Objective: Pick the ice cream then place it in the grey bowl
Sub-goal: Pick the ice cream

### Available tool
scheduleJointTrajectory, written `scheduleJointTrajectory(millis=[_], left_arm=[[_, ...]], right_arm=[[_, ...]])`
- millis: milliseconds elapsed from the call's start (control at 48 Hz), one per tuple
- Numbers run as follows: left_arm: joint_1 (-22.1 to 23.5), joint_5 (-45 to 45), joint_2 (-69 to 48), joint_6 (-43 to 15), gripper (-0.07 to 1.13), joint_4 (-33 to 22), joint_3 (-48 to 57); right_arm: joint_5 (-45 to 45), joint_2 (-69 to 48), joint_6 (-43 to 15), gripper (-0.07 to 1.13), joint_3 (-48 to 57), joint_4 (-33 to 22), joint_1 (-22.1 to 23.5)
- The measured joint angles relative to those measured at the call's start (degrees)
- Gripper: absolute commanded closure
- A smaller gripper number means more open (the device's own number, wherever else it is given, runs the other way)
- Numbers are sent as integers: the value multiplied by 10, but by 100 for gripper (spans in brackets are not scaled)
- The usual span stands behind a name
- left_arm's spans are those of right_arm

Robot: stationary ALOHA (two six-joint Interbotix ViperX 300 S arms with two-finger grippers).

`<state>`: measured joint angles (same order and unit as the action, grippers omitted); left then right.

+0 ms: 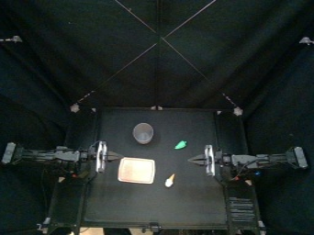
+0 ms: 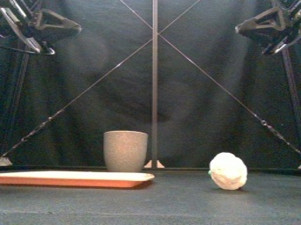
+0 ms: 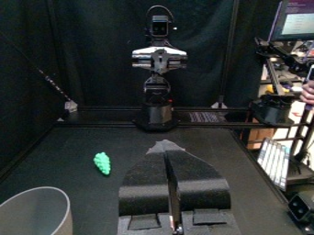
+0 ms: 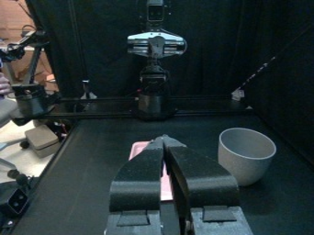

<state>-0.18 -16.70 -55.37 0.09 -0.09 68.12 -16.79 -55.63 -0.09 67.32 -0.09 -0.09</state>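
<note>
Starting at the left, we find the left claw [image 3: 168,147] hanging above the tabletop's [image 1: 196,207] left side, its jaws clenched together on nothing. Just to its right a flat pink tray [image 1: 136,169] lies on the tabletop, and behind the tray stands the tall grey cup [image 1: 143,133], upright and apart from it. Moving right, we come to the ice cream [image 1: 172,179], a pale toy lying on the bare tabletop near the front, just off the tray's front right corner without touching it. From the front we see its white lumpy scoop [image 2: 228,171] resting to the right of the cup and well apart from it. Behind the ice cream, nearer the right side, a small green toy [image 1: 181,144] lies alone. Farthest right, the right claw [image 4: 167,140] hangs opposite the left one, its jaws likewise pressed together and empty, with neither claw near the ice cream.
</note>
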Motion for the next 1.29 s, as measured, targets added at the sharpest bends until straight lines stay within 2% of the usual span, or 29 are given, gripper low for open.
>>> scheduleJointTrajectory(millis=[229,375,458,583,833,938,1146,1292], left_arm=[[-15,-8,0,-5,109,9,3],[-16,-8,0,-5,109,11,5],[-16,-8,0,-5,109,17,7],[-15,-8,-1,-5,109,18,10],[-16,-8,-1,-5,109,18,10],[-16,-8,-1,-5,109,19,11],[-16,-8,-1,-5,109,19,11],[-16,-8,-2,-5,109,19,11]], right_arm=[[22,25,-12,101,-1,2,-1],[67,77,-18,96,-8,0,-33],[91,120,-19,88,-18,0,-64],[114,192,-20,68,-43,8,-90],[120,306,-20,15,-81,35,-91],[121,345,-20,0,-92,45,-91],[135,396,-20,2,-105,85,-91],[139,422,-19,2,-114,87,-98]])
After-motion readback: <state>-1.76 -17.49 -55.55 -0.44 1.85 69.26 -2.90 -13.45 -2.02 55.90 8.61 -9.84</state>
